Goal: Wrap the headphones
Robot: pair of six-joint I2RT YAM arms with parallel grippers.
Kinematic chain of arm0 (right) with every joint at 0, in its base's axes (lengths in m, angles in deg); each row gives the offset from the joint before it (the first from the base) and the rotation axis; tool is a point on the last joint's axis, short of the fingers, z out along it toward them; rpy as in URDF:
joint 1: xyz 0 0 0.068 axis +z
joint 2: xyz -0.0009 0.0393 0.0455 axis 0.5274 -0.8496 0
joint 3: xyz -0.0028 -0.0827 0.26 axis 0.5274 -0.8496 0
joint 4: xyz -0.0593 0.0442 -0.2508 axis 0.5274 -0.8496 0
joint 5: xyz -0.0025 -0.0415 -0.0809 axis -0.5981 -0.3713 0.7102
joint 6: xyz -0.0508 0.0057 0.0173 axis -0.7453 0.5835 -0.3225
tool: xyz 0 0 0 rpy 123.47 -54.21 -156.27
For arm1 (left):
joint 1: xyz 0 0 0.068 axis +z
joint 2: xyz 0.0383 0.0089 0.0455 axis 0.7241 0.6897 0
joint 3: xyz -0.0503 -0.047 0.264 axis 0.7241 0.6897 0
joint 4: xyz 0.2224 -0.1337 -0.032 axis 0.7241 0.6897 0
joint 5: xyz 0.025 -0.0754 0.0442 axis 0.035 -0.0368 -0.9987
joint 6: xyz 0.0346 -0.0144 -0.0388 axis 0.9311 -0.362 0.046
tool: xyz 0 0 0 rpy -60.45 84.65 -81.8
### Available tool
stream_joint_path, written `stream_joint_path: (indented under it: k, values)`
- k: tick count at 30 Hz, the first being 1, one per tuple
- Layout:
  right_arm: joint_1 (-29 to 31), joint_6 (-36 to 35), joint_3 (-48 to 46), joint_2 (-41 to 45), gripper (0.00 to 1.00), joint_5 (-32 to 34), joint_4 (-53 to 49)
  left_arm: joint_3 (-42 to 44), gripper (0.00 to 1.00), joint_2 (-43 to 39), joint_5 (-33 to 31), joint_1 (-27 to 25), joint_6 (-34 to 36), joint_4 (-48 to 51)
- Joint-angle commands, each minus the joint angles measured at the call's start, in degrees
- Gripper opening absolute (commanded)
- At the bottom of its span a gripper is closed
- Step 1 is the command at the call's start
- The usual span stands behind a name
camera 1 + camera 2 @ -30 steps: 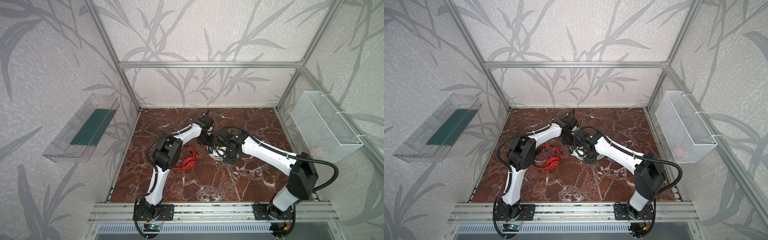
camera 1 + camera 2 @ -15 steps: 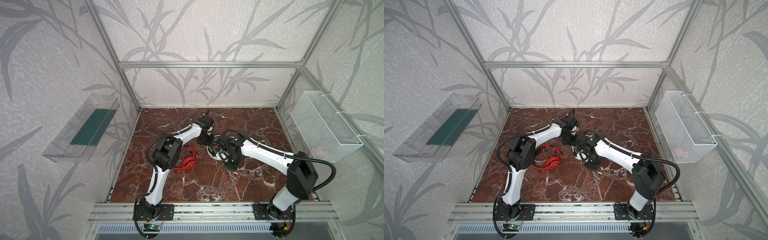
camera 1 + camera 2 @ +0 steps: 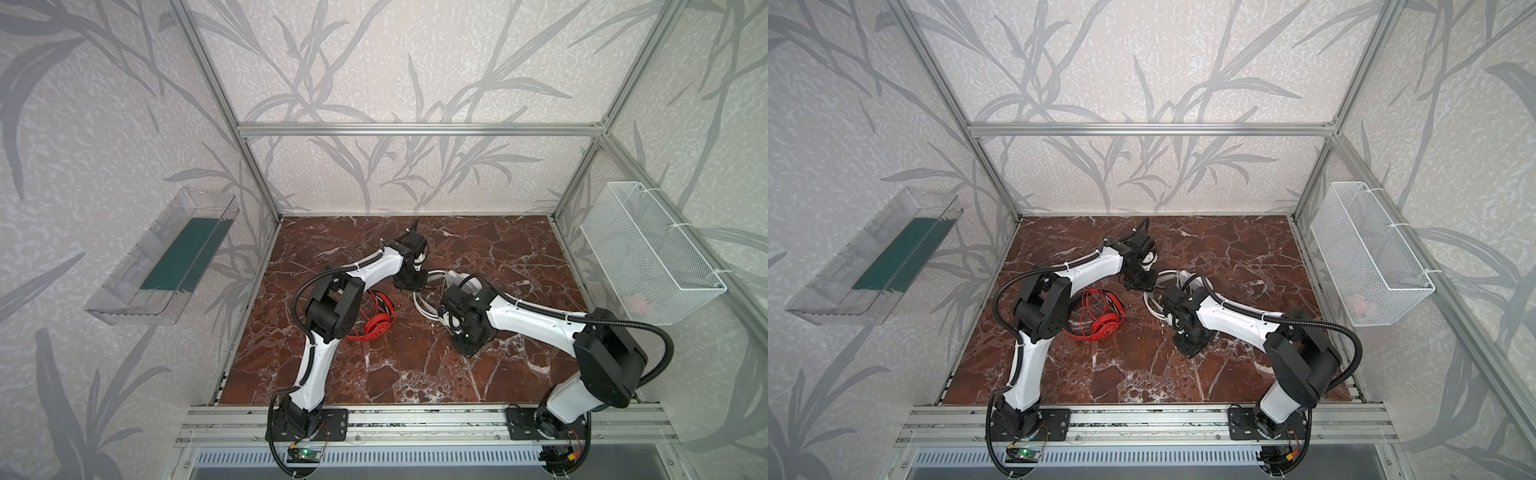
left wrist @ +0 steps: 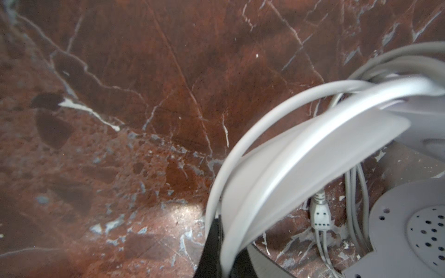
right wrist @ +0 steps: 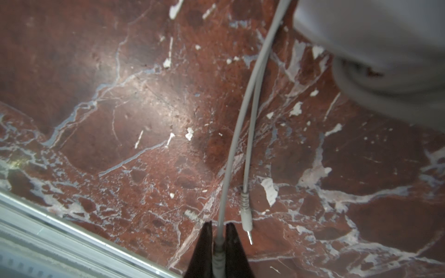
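**Left gripper** [image 4: 226, 251]: jaws clamped on the headband of the white headphones [image 4: 313, 149], with loops of its grey-white cable [image 4: 240, 144] draped over the band. **Right gripper** [image 5: 219, 232]: jaws pinched on the same cable just behind one plug; a second plug [image 5: 247, 219] shows just beside the fingers, over the table [image 5: 120, 108]. In both top views the white headphones [image 3: 434, 275] sit mid-table between the two grippers, and the red headphones [image 3: 377, 325] lie apart, near the left arm's elbow

Soft even light, sharp top views, blurry wrist views, glare on tabletop [image 5: 149, 96]
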Motion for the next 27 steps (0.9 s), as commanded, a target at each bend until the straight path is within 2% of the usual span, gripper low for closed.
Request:
stream_joint_path:
  k: [1, 8, 17, 20, 27]
  values:
    - [-0.3, 3.8, -1.5, -0.8, 0.0, 1.2, 3.3, 1.9, 0.01, 0.1, -2.9, -0.1, 0.4, 2.2]
    - [-1.4, 3.7, -3.8, 0.3, 0.01, 5.6, 5.4, 2.0, 0.01, 0.1, -2.9, -0.1, 0.5, 2.2]
    - [-2.8, 3.7, -4.1, -1.3, 0.17, 6.9, 5.9, 2.0, 0.01, 0.1, -2.7, -0.2, 0.6, 2.3]
    - [-3.0, 4.6, -3.8, -2.0, 0.2, 8.2, 5.3, 1.9, 0.01, 0.1, -2.8, -0.2, 0.6, 2.3]
    - [-3.1, 7.2, -4.9, -1.9, 0.26, 6.1, 5.8, 2.0, 0.01, 0.1, -2.6, -0.2, 0.7, 2.5]
